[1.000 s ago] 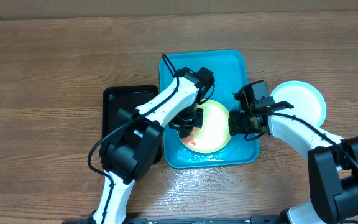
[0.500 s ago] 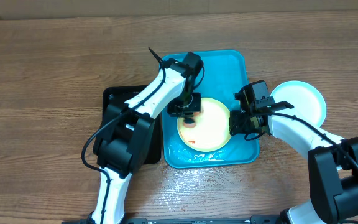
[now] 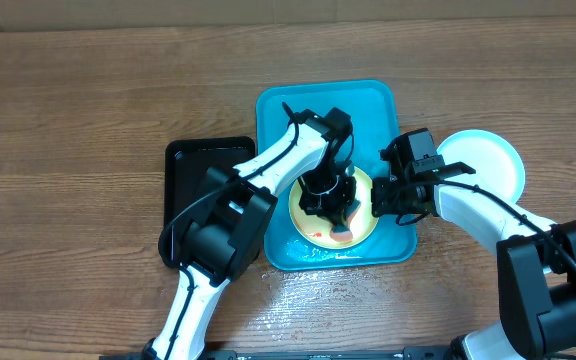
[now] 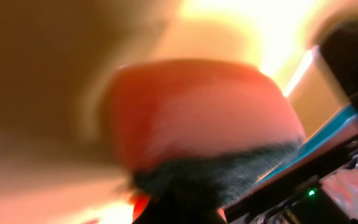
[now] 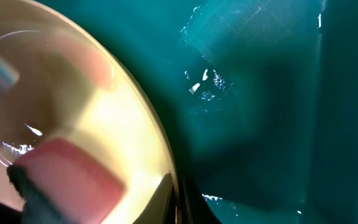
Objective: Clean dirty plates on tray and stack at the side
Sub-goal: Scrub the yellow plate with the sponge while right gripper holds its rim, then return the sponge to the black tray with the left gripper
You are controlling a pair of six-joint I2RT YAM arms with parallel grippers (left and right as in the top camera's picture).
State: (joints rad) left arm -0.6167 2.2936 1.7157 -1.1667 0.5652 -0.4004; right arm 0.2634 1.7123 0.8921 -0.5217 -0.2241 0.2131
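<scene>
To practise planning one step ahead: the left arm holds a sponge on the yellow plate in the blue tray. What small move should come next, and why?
Probably wipe the sponge toward the near edge of the yellow plate, where red smears show. The left gripper is shut on the sponge, and the right gripper pinches the plate's rim, steadying it.
</scene>
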